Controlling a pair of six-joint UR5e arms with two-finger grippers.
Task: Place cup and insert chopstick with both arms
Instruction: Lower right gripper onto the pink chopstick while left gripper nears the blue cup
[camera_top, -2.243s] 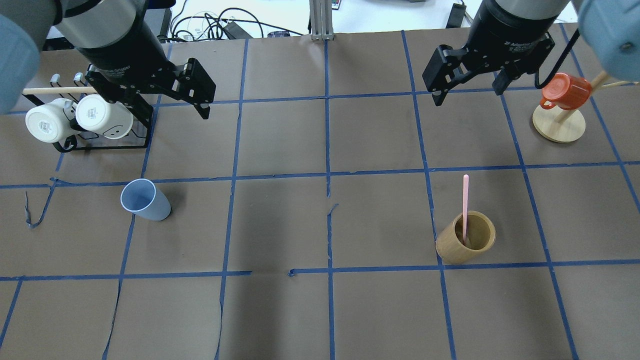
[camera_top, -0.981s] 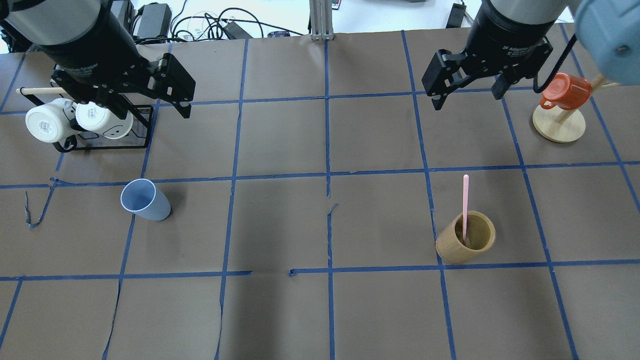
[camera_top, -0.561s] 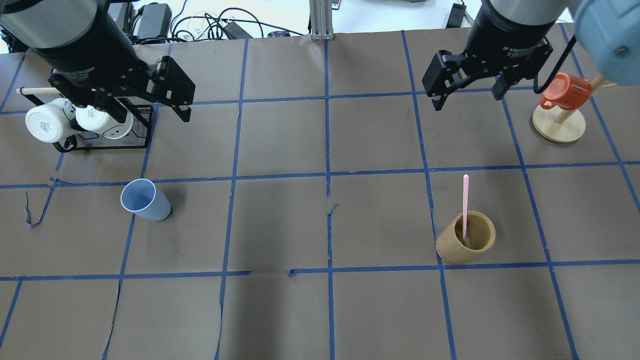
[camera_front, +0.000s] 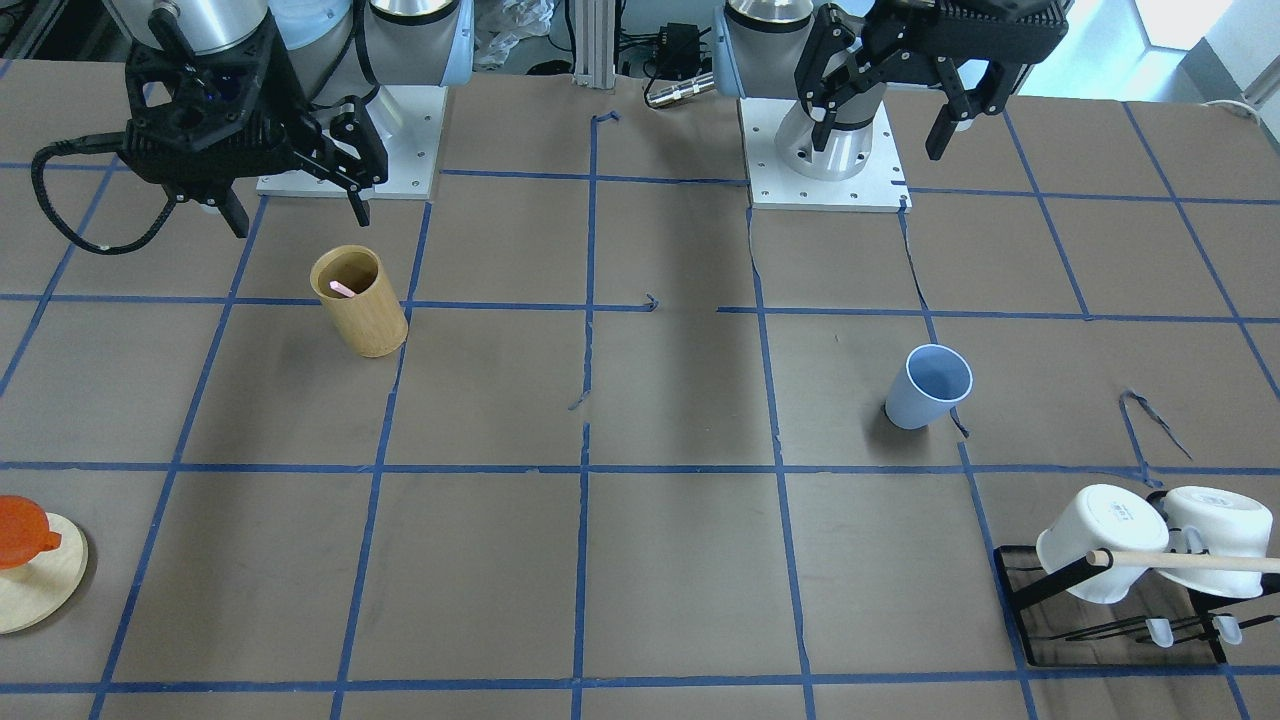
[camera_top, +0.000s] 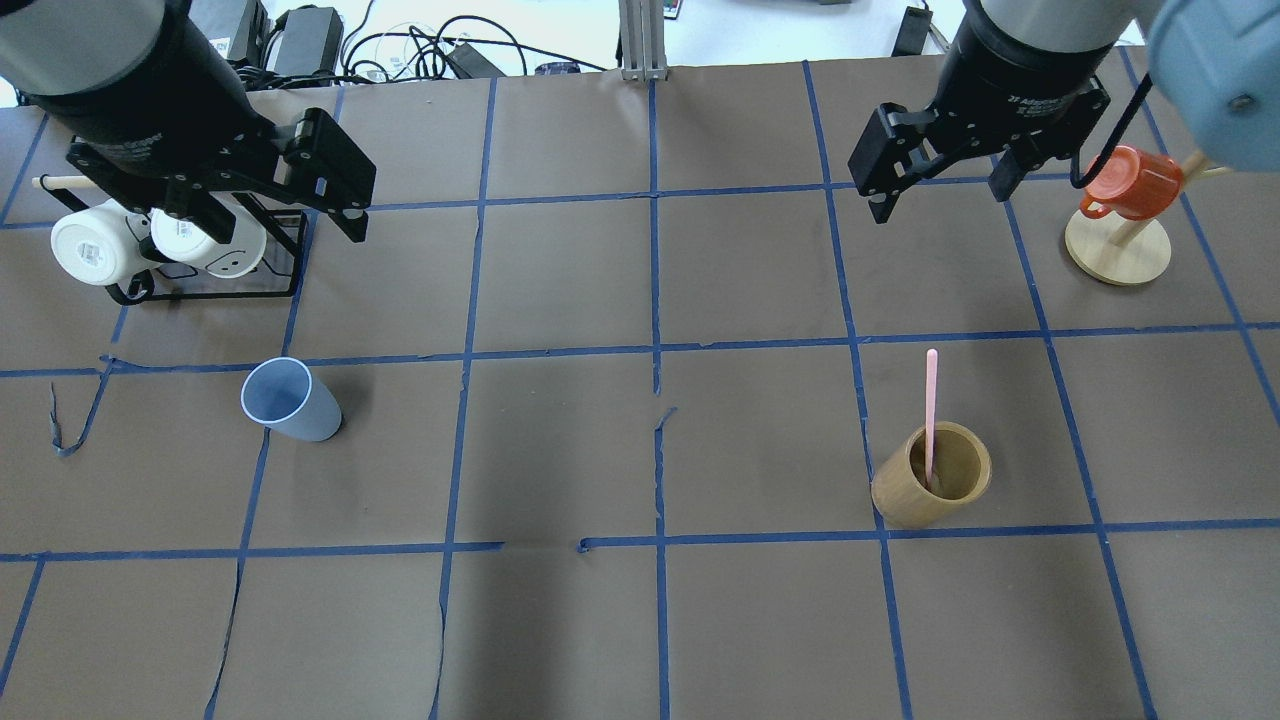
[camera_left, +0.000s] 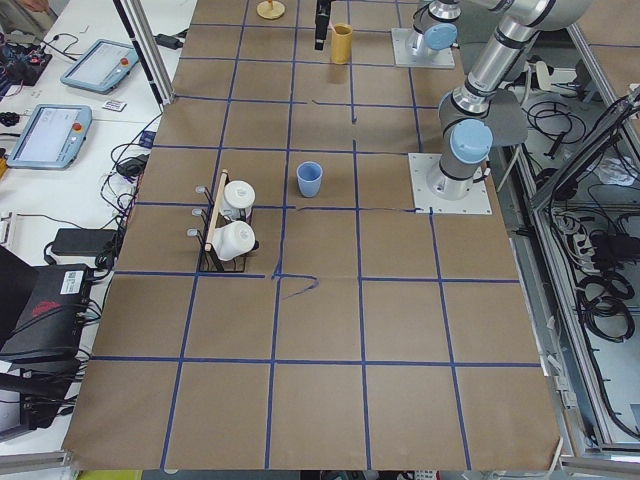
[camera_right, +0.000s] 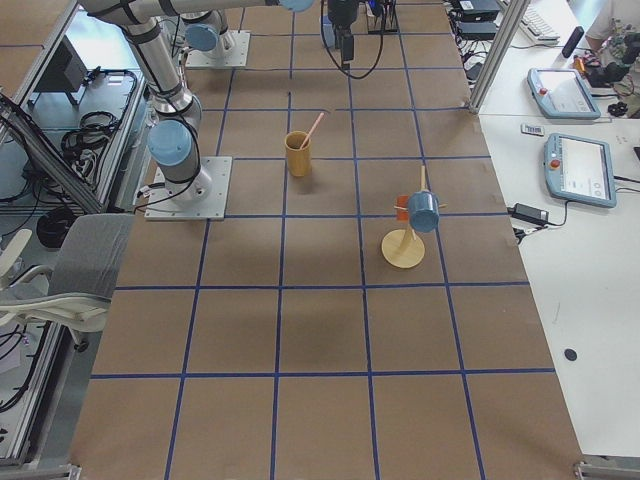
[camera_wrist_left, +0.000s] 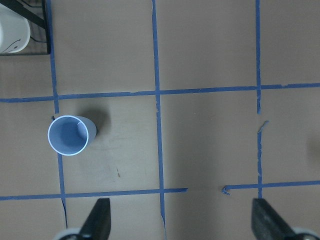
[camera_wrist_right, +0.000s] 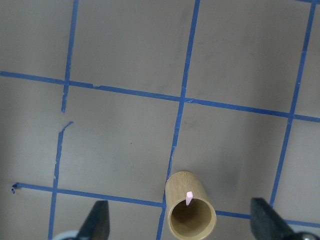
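Note:
The pale blue cup (camera_top: 290, 400) stands upright and empty on the left half of the table; it also shows in the front view (camera_front: 928, 388) and the left wrist view (camera_wrist_left: 68, 135). One pale pink chopstick (camera_top: 931, 405) leans in a tan bamboo cylinder (camera_top: 930, 490) on the right half, also seen in the right wrist view (camera_wrist_right: 189, 198). My left gripper (camera_top: 285, 225) is open and empty, high above the table, behind the cup and over the mug rack's edge. My right gripper (camera_top: 940, 200) is open and empty, high and behind the cylinder.
A black rack (camera_top: 275, 285) with two white mugs (camera_top: 95, 245) and a wooden rod (camera_front: 1180, 560) stands at the far left. A wooden mug stand (camera_top: 1117, 255) with an orange mug (camera_top: 1135, 183) stands at the far right. Blue tape lines grid the brown table.
My left gripper has moved left, toward the table's left edge over the mug rack. My right gripper has shifted only slightly. Cup, chopstick and cylinder have not moved.

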